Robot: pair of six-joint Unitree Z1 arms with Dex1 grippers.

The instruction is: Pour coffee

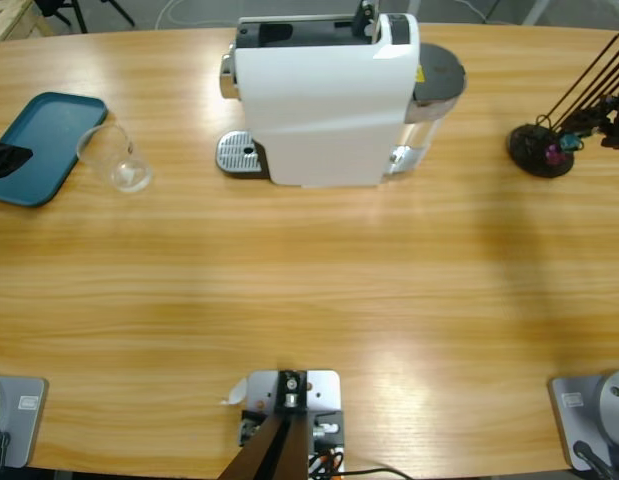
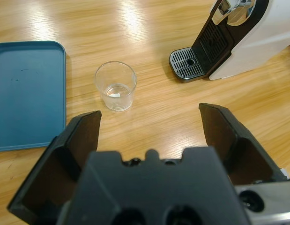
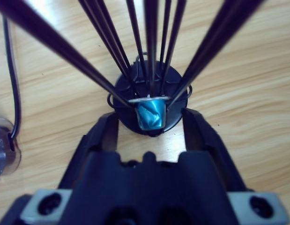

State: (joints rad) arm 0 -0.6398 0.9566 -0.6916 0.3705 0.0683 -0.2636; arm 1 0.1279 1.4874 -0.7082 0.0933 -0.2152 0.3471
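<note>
While looking down from above, got a white coffee machine [image 1: 319, 100] standing at the back middle of the wooden counter [image 1: 309, 300], with its metal drip tray [image 1: 239, 155] sticking out on the left-hand side. Over to the left of that, a clear glass [image 1: 114, 158] upright on the counter, just beside a teal tray [image 1: 44, 140] but not on it. As for the coffee, can't tell: bottom of the glass looks clear and colourless from both angles. Left fingers [image 2: 79, 140] spread wide open, holding nothing, pointed down at the counter with the glass out ahead between them and well short of touching. Same view also catches the tray off to one side and the machine's spout end off to the other. Far right of the counter, a black capsule stand [image 1: 539, 150] with thin black rods fanning up out of a round base. Right fingers [image 3: 105, 136] open and sitting either side of a shiny blue capsule [image 3: 152, 112] at the foot of those rods, small gaps showing on both sides, so not clamped on it. Thin black cable [image 3: 11, 70] trailing across the wood at the edge of that view.
</note>
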